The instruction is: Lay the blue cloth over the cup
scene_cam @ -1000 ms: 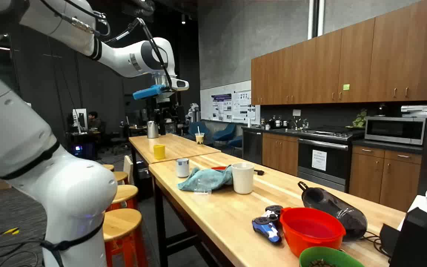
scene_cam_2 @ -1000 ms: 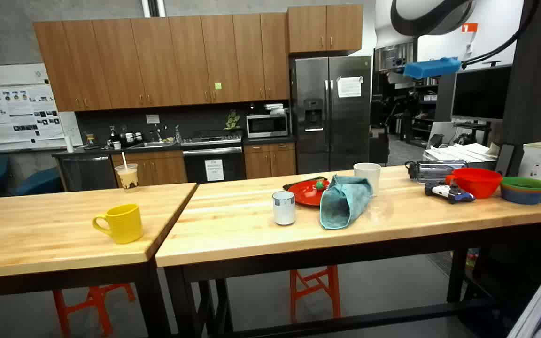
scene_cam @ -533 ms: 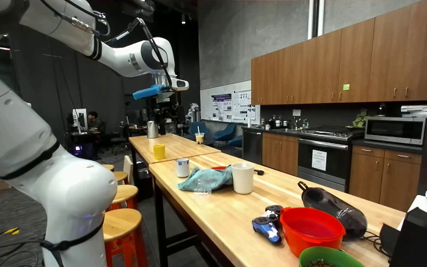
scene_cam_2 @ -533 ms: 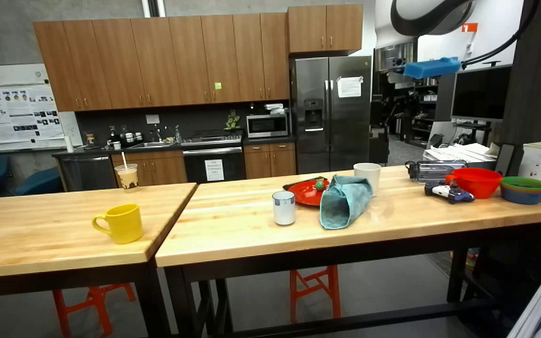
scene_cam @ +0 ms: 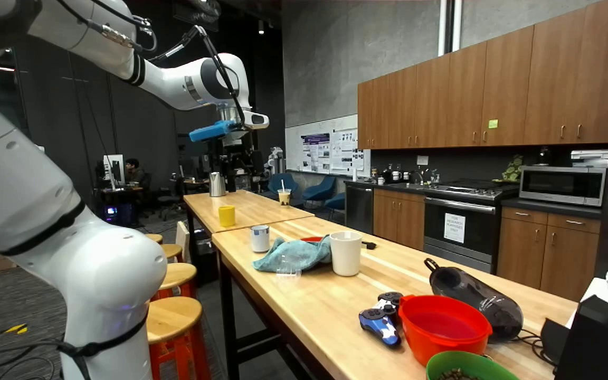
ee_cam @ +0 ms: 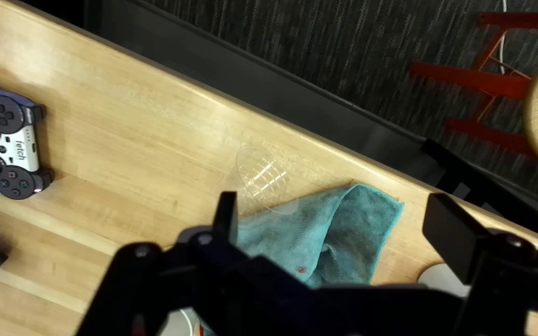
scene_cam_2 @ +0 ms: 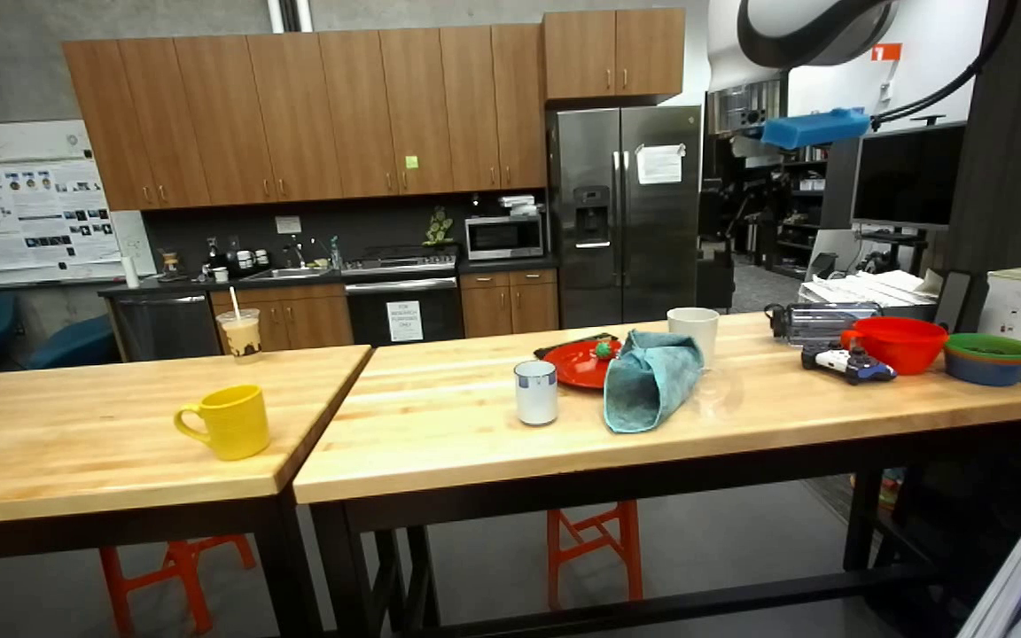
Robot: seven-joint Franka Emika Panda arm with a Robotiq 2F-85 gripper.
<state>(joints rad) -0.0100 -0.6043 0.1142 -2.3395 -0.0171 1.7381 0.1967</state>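
Cloth (scene_cam_2: 652,381) comes first, I reckon. It's bunched up on the table (scene_cam_2: 440,434), and in an exterior view the patterned cup (scene_cam_2: 535,392) is to its left, the white cup (scene_cam_2: 697,328) at its far right and the plate (scene_cam_2: 577,365) at its far left. None of the cups I can see is covered, so I'd call this the reach, before any grab. My gripper (ee_cam: 334,210) is spread wide with nothing in it, hanging well above the table, and the wrist view shows part of the cloth in the gap. Next I'd come down, pinch a raised fold, and lift it high before going sideways. Annoying bit: there's a clear cup (ee_cam: 264,177) by the cloth's edge, touching or just beside it, can't tell which, nor whether it's upright. Looks light, so it'd probably skid if I clip it. Also, the task doesn't say which cup gets covered, so I'd want that settled before I carry anything over.
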